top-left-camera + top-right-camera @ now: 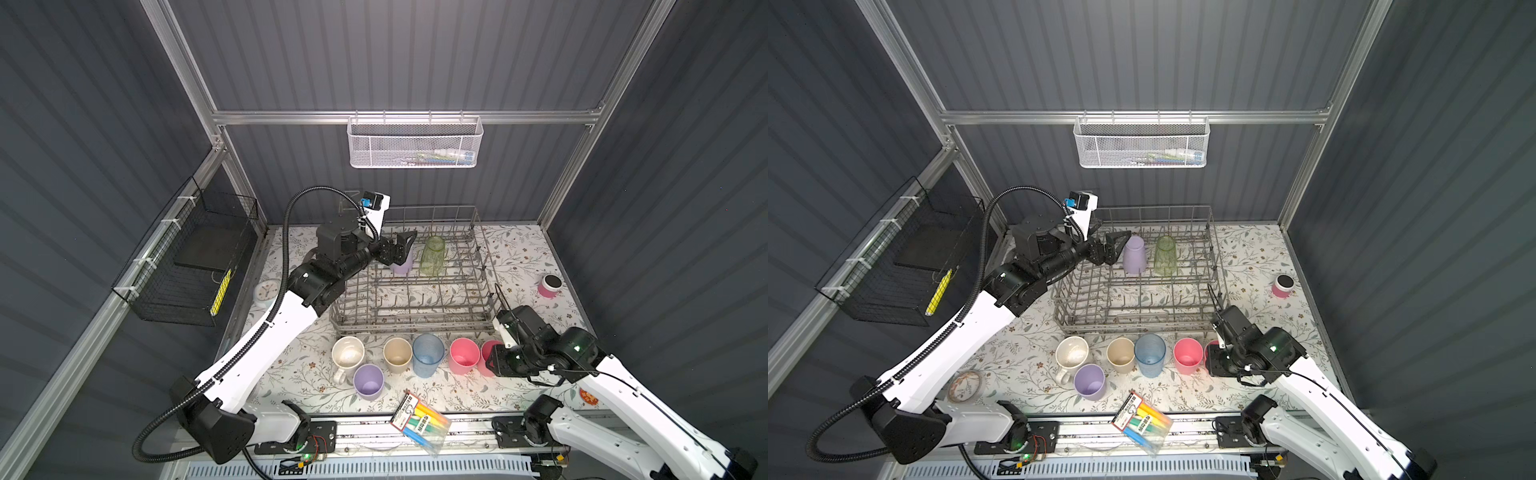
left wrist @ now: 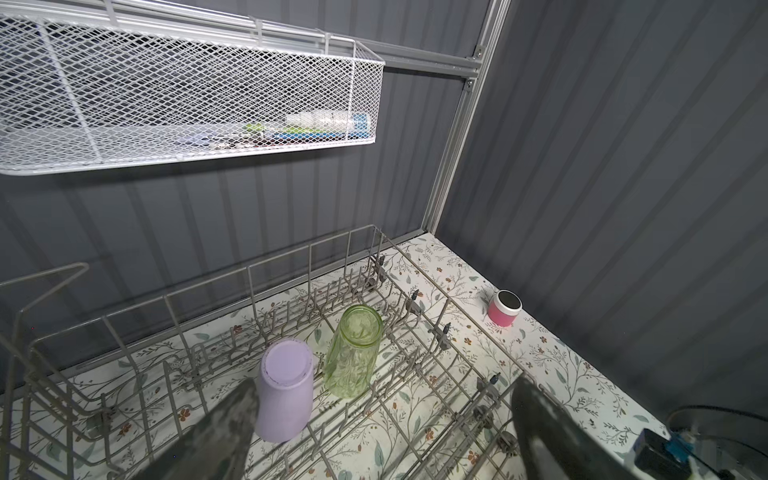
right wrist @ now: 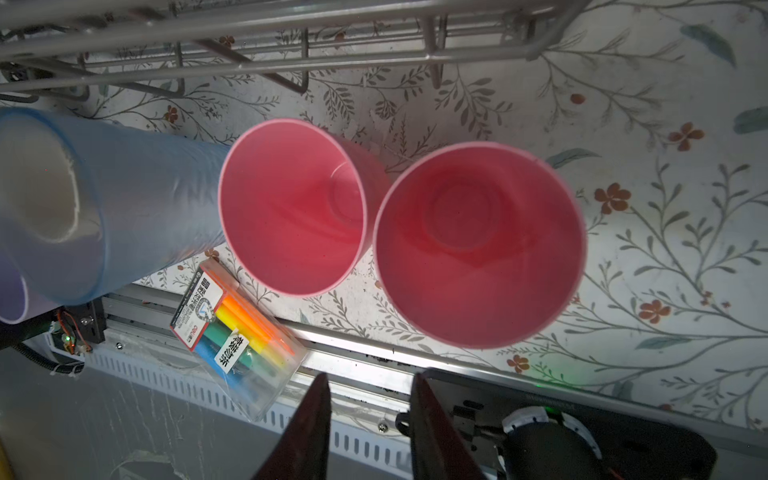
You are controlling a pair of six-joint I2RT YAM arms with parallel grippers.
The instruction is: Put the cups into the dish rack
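The right end effector [image 3: 370, 378] hangs over the right-hand pink cup [image 3: 478, 249], fingers a little apart and empty. This cup stands upright, mouth up, at the right end of the row between the dish rack [image 1: 411, 322] and the near edge of the bench [image 1: 519, 257]. It is almost touching the second pink cup [image 3: 291, 216].

Recommended procedure:
- Pinch the cup wall on the side away from its neighbour, one finger inside the rim.
- Lift clear of the rack's near wall before turning the cup over onto the tines.

The left end effector [image 1: 1119, 248] hangs wide apart above the left part of the rack. Its fingers are well above and short of the inverted lilac cup [image 1: 1134, 255], not clamped on it. Keep it high to avoid tipping that cup or the green tumbler [image 1: 1165, 255] beside it.

The cream mug [image 1: 348, 353], beige cup [image 1: 397, 354], blue cup [image 1: 428, 355] and second lilac cup [image 1: 368, 381] await loading.
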